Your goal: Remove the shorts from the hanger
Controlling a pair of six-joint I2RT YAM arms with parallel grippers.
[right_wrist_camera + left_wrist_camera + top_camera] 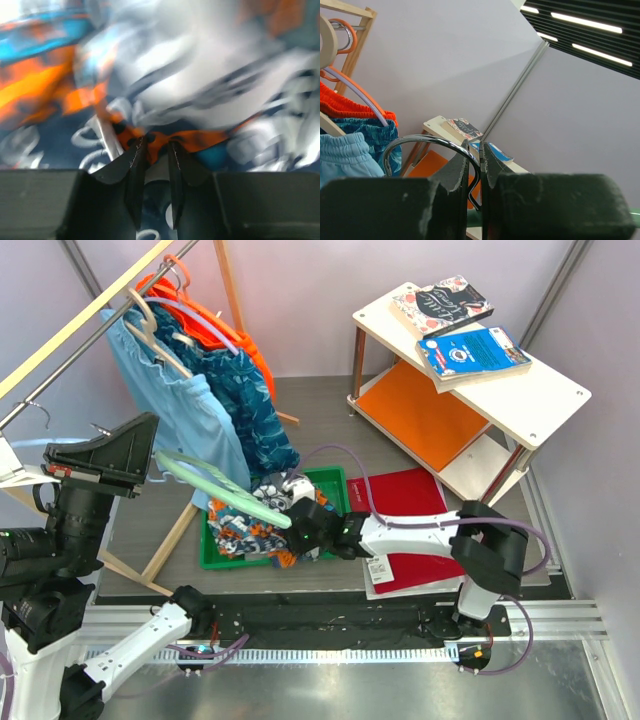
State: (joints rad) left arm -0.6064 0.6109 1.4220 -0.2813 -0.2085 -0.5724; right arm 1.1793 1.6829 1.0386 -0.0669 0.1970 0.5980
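Note:
The floral shorts, dark blue, orange and white, lie bunched in a green tray. My right gripper is part open at their cloth; in the right wrist view the fingertips are at an orange and blue fold of the shorts. A pale green hanger slants over the shorts, its lower end in the cloth. My left gripper is shut on the hanger's metal hook, which runs between the left gripper's tips. No grey shorts are in view.
A wooden clothes rack at back left carries hangers with light-blue, dark-blue print and orange garments. A red mat lies right of the tray. A white shelf table holds books.

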